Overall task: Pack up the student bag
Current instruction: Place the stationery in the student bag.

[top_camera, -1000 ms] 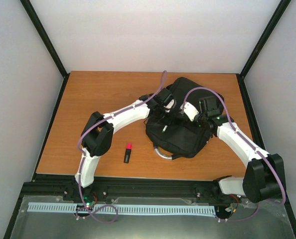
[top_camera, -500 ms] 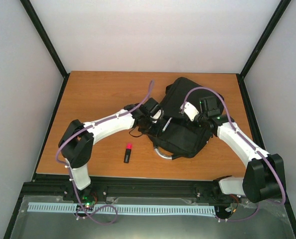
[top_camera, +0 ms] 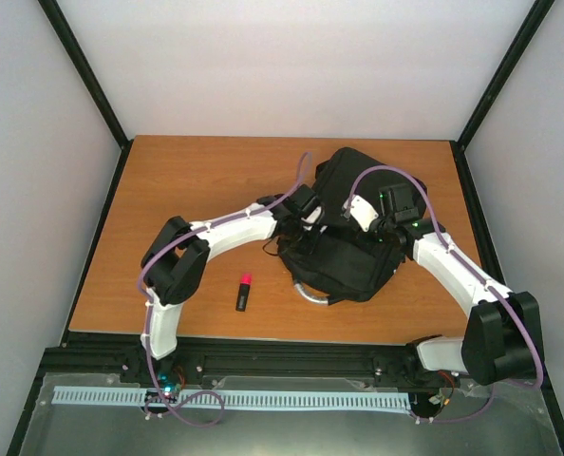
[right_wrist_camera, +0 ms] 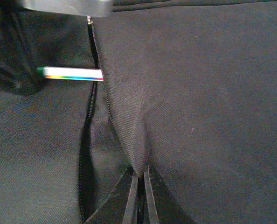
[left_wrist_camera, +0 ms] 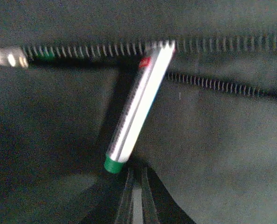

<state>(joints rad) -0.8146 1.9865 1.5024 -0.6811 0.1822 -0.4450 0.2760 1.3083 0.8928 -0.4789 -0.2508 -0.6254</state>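
Observation:
The student bag (top_camera: 348,252) lies black and flat on the table, with its grey loop handle (top_camera: 310,294) toward me. A silver pen with a green cap (left_wrist_camera: 136,107) lies slanted on the bag, its far end at the open zipper (left_wrist_camera: 208,83). My left gripper (left_wrist_camera: 135,186) is shut and empty, its tips just below the green cap. It sits at the bag's left edge in the top view (top_camera: 310,215). My right gripper (right_wrist_camera: 139,186) is shut on a fold of bag fabric beside the zipper opening (right_wrist_camera: 86,154). The pen also shows in the right wrist view (right_wrist_camera: 73,73).
A black marker with a pink cap (top_camera: 243,292) lies on the wooden table (top_camera: 168,209), left of the bag and near the front edge. Black frame posts stand at the table's back corners.
My left arm drew back to the left, to the bag's left edge, and has now come back a little. The right arm and the marker have not moved.

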